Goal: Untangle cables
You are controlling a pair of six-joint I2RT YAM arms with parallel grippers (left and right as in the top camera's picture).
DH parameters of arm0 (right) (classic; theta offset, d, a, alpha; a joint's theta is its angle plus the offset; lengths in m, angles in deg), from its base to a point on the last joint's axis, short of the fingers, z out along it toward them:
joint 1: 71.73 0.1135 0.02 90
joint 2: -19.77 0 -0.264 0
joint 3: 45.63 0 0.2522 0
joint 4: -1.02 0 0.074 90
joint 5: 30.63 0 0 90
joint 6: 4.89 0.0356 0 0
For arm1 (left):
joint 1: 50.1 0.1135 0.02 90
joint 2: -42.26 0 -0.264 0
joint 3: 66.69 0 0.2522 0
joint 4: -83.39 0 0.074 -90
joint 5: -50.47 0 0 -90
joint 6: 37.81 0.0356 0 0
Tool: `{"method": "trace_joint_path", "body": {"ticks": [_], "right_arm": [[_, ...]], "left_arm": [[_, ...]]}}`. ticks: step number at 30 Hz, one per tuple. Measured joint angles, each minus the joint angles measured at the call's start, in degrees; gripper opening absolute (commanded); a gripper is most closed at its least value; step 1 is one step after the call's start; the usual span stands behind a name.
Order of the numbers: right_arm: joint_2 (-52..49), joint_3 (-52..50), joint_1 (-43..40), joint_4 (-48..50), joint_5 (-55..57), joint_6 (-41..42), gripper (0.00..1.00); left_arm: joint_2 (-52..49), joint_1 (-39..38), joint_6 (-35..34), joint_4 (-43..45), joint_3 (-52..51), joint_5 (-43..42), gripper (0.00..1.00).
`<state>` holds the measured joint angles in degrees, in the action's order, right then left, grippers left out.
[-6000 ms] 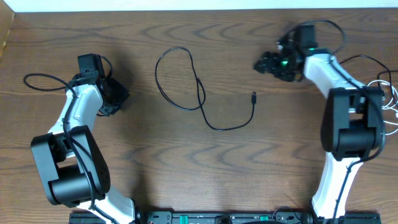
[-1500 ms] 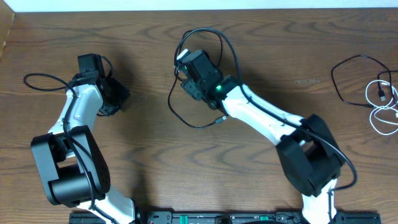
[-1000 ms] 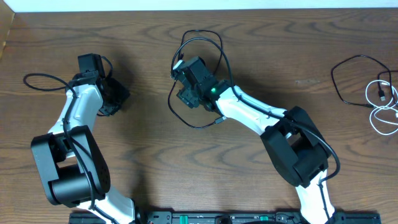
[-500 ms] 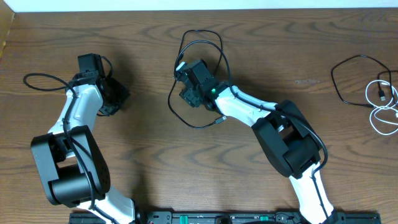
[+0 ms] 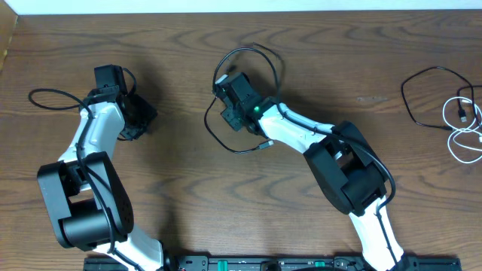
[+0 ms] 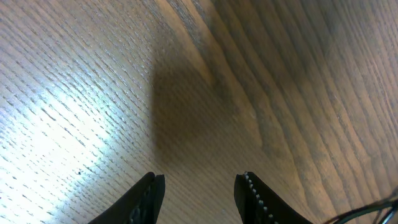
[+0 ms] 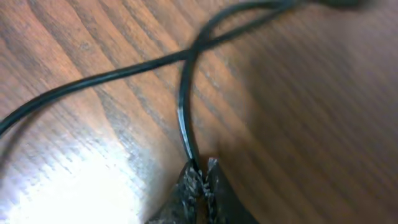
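While I watch the overhead feed, the black cable (image 5: 241, 153) lies around the middle of the table (image 5: 339, 45), and I place everything else from it. The right gripper (image 5: 228, 114) sits directly on this cable. On the right wrist feed its fingers (image 7: 186, 186) are pinched together on the strand (image 7: 183, 118), which runs straight up out of the tips. Just beyond the pinch the cable crosses over itself (image 7: 193, 53). From above, one loop of it arcs over the far side of the right wrist. Another curve sweeps down on the left of the gripper and ends in a small plug (image 5: 265, 145) beside the arm's white forearm.

The left gripper (image 5: 139, 120) is well to the left of the black cable and apart from it. On its wrist feed the claw (image 6: 199, 186) stands wide, with only bare wood grain between the tips.

The white cable (image 5: 459, 143) lies far to the right of the black one, bunched at the table's edge.
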<state>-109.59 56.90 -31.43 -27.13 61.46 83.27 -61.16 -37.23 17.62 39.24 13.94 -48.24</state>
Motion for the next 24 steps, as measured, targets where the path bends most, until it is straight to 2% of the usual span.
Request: {"method": "trace_joint_path", "body": {"ticks": [3, 6, 7, 9, 12, 18, 21, 24], "right_arm": [[0.46, 0.39, 0.57, -3.19, -3.96, 4.79, 0.1], [0.66, 0.44, 1.66, -4.35, -12.98, 8.98, 0.09], [0.66, 0.42, 2.16, -4.59, -16.26, 9.86, 0.11], [0.52, 0.26, 3.41, -5.27, -22.91, 11.52, 0.23], [0.39, 0.09, 5.01, -5.62, -28.94, 12.63, 0.33], [1.03, 0.09, 5.68, -7.19, -31.71, 13.44, 0.38], [3.39, -0.04, 4.28, -7.8, -29.86, 13.6, 0.45], [8.31, -0.07, 1.99, -8.72, -25.68, 13.73, 0.47]], "left_arm": [[0.0, 0.0, 0.0, 0.0, 0.0, -0.02, 0.42], [0.0, 0.0, 0.0, 0.0, 0.0, 0.0, 0.42], [0.0, 0.0, 0.0, 0.0, 0.0, 0.0, 0.42], [0.0, 0.0, 0.0, 0.0, 0.0, 0.0, 0.42], [0.0, 0.0, 0.0, 0.0, 0.0, 0.0, 0.42], [0.0, -0.02, 0.0, 0.0, 0.0, 0.0, 0.42], [0.0, 0.0, 0.0, 0.0, 0.0, 0.0, 0.42], [0.0, 0.0, 0.0, 0.0, 0.0, 0.0, 0.42]]}}
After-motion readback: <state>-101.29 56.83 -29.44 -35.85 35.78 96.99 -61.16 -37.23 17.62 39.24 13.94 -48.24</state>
